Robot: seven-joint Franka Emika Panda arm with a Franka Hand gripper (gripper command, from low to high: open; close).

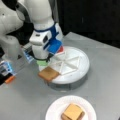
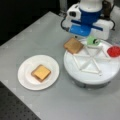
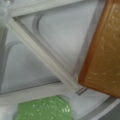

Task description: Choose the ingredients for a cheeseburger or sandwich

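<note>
**Brown bread square at the tray's rim, stack already on the plate**

Brown and flat, a bread square (image 1: 48, 73) lies on the edge of the white divided tray (image 1: 81, 67), one corner reaching out past the rim toward the grey table (image 1: 22, 100). In a front view it shows again (image 2: 73, 45) on the tray's rim (image 2: 75, 75), on that view's left side. In the wrist view the same square (image 3: 102, 50) fills the right side, its surface speckled and its edge darker, lying across a white divider rib (image 3: 42, 52).

The gripper (image 1: 47, 58) hangs low over the tray just beside the bread square, but its fingers are hidden under the blue-and-white wrist housing, so I cannot tell whether they are spread or closed. A green leaf-like piece (image 2: 93, 41) sits in a compartment next to the bread, and a red round disc (image 2: 114, 51) lies in another compartment at that view's right.

Well apart from the tray, the white paper plate (image 2: 26, 80) carries a small stack (image 2: 40, 72), with a yellow-tan square on top and a darker layer under it. Bare grey table surrounds the plate on all sides, and a clear strip separates plate and tray in both front views.
</note>
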